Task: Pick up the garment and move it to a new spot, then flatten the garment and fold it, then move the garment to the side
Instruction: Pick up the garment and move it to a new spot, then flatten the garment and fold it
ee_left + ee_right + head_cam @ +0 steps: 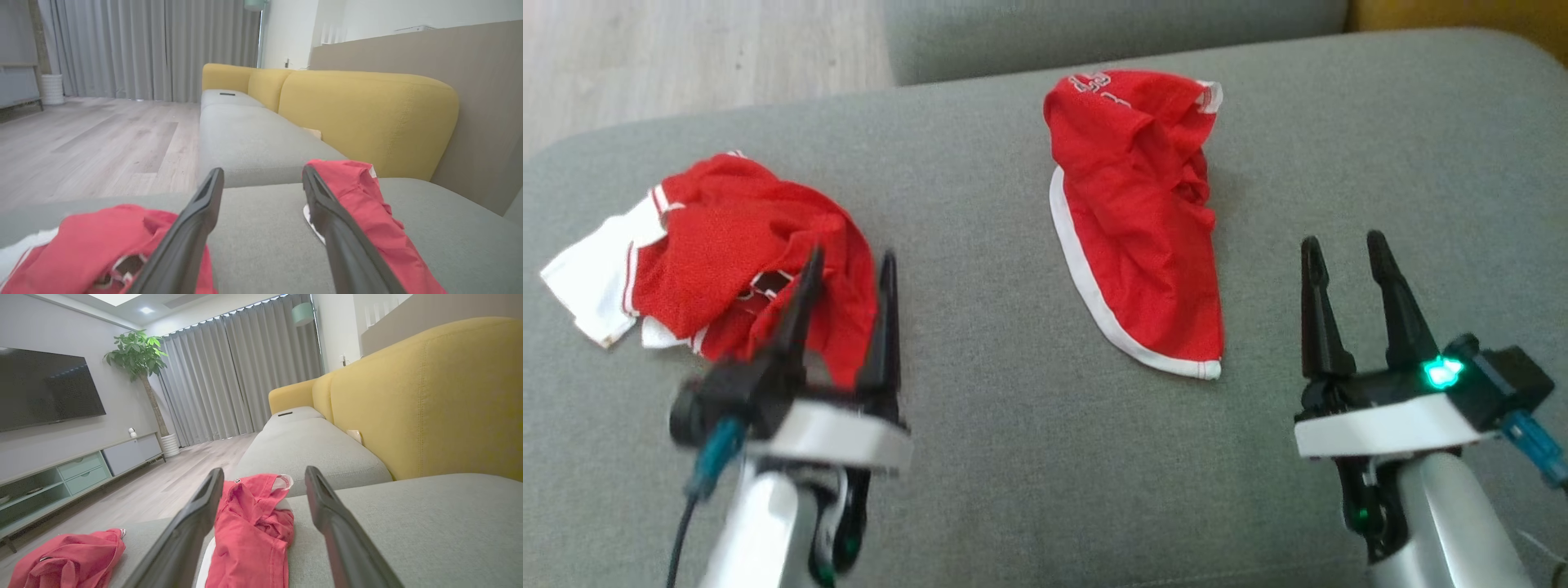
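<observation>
1. Living-room sofa, seen from my remote station: my left gripper (851, 256) hangs over the grey seat (1013, 457), its two dark fingers spread wide with nothing between them.
2. A crumpled red-and-white garment (711, 237) lies on the seat to the left of those fingers, and its near edge runs under their tips in the head view. I cannot tell whether the fingers touch the cloth.
3. In the left wrist view that heap sits low beside the left-hand finger, and the gap between the fingers shows bare grey cushion.
4. My right gripper (1343, 240) also has its fingers parted and empty above the seat.
5. A second garment (1143, 220), red with a white hem, lies bunched lengthwise on the seat, left of the right fingers and reaching beyond their tips, clear of them.
6. In the right wrist view its far end shows in the gap between the fingers.
7. A yellow backrest (367, 110) rises beyond the fingertips on the right of both wrist views.
</observation>
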Controlling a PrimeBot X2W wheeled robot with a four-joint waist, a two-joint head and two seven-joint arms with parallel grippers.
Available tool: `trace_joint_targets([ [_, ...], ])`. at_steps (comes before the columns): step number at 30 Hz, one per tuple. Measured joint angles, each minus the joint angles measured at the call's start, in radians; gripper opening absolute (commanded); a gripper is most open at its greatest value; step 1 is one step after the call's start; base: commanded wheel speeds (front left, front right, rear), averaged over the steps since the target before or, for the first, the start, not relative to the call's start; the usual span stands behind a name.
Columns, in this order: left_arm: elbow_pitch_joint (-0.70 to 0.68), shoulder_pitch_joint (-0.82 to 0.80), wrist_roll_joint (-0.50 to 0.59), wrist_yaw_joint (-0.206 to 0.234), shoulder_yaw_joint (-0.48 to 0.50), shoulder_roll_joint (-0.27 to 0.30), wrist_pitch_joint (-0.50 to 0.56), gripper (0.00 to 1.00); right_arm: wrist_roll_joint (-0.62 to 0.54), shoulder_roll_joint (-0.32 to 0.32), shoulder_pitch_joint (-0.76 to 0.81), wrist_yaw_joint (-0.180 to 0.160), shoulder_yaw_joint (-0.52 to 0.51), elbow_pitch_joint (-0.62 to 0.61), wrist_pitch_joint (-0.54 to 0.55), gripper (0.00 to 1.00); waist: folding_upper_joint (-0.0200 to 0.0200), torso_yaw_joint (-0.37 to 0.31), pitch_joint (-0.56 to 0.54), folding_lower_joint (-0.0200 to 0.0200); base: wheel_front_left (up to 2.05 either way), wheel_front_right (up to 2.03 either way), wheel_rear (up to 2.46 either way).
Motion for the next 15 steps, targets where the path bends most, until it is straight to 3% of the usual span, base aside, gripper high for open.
trace_joint_targets([
  [6,-0.022,0.114,0.016,-0.034,0.047,-0.033,0.000,1.00,0.000,0.000,0.044,0.000,-0.019,-0.002,0.000,1.00,0.0000,0.005,-0.026,0.0000,0.00,0.00,0.00],
  [15,-0.032,0.108,0.026,-0.071,0.082,-0.041,0.000,1.00,-0.011,0.000,0.044,0.000,-0.010,0.002,0.000,1.00,0.0000,0.022,-0.002,0.0000,0.00,0.00,0.00],
])
